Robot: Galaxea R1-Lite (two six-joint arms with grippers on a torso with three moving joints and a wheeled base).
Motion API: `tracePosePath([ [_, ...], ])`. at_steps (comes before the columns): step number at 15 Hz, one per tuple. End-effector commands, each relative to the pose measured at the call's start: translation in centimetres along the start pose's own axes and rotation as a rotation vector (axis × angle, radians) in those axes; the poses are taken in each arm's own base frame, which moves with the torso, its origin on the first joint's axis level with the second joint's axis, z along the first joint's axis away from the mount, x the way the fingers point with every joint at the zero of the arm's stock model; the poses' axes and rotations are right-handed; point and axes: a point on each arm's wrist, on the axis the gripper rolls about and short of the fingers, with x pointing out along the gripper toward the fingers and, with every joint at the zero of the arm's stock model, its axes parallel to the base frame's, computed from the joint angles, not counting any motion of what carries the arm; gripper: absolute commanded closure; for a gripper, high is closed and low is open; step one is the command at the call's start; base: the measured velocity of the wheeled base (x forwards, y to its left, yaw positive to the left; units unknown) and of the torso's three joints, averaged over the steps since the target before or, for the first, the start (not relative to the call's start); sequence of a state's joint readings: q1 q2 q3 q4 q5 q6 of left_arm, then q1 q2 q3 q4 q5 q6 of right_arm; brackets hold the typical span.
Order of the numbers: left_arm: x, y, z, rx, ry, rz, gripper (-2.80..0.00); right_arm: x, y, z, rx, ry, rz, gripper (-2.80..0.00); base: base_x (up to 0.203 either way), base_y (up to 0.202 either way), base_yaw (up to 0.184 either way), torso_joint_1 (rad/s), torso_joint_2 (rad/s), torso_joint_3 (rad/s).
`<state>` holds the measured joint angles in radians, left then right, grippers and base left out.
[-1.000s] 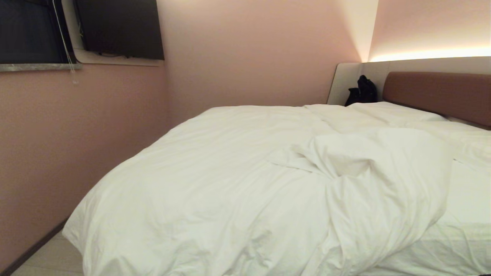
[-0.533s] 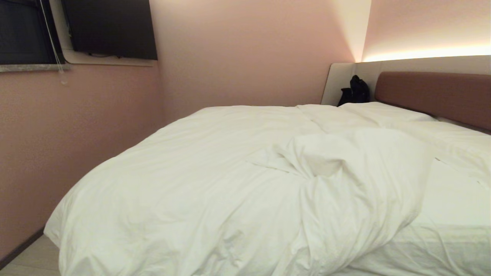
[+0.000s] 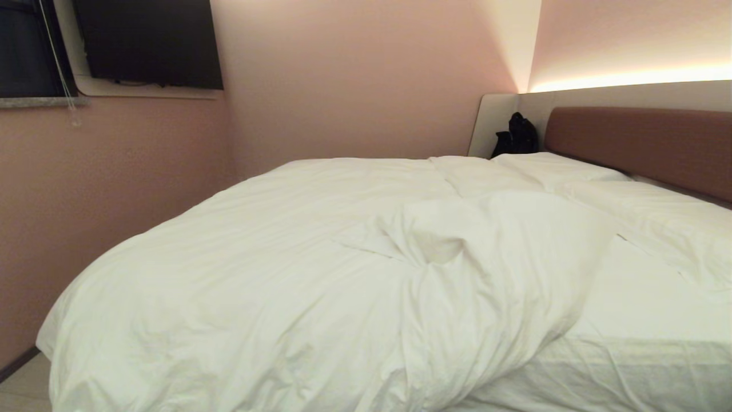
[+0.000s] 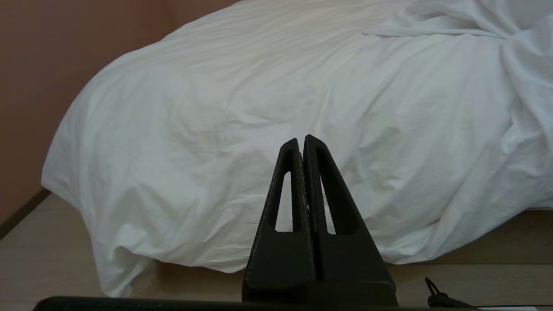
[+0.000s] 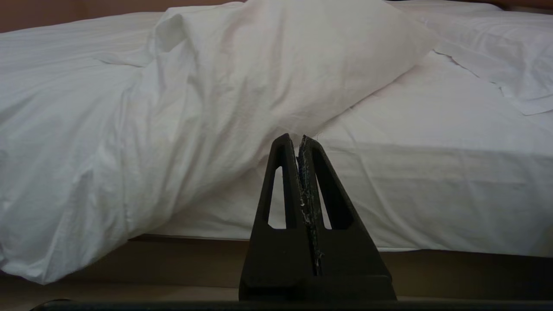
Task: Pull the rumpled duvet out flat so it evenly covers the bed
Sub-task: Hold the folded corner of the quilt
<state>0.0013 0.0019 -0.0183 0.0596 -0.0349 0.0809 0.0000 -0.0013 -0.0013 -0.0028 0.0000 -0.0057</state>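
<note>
The duvet (image 3: 274, 274) lies bunched toward the left side of the bed (image 3: 646, 366), spilling over the near long edge and the near left corner down toward the floor (image 4: 77, 259). Its right edge is folded back in a thick ridge across the middle, so the sheet (image 3: 635, 297) is bare at the near right corner.

Both arms are low in front of the near long edge, neither touching cloth. The left gripper (image 4: 302, 144) has its jaws pressed together and holds nothing; it faces the hanging part of the duvet. The right gripper (image 5: 298, 142) is likewise closed and empty, facing the spot where the folded ridge meets the bare sheet.

The step in hand looks like the approach, before any grasp. To do it well, the right gripper probably needs to spread its jaws, take the folded edge on the near side of the bed, pinching the full puffy thickness rather than only the cover, and draw it toward the right corner. A slow, low pull should keep the far side from dragging off the pillows.

Count: one duvet, one bed, two pillows (image 3: 549, 169) (image 3: 657, 229) at the headboard (image 3: 640, 143), one dark bag (image 3: 514, 136) in the far corner, two grippers.
</note>
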Motion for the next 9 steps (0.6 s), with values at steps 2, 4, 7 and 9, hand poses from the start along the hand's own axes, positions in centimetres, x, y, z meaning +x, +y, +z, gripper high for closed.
tracePosePath([
  [2,0.0,0.0,0.0,0.0,0.0,0.0,0.0,0.01,0.0,0.01,0.0,0.001,0.002,0.0,0.0,-0.192,0.0,0.003,0.0,0.0],
  [4,0.0,0.0,0.0,0.001,0.0,0.0,0.0,0.01,0.0,0.01,0.0,0.001,0.002,0.0,0.0,-0.195,0.0,0.0,0.0,0.002],
  [7,0.0,0.0,0.0,0.0,0.0,0.001,0.0,0.01,0.0,0.01,0.0,0.001,0.002,0.0,0.0,-0.194,0.001,-0.001,0.01,0.005],
  [9,0.0,0.0,0.0,0.0,0.0,0.001,0.0,0.01,0.0,0.01,0.0,0.001,0.0,0.0,0.0,-0.19,0.001,-0.004,0.0,-0.001],
])
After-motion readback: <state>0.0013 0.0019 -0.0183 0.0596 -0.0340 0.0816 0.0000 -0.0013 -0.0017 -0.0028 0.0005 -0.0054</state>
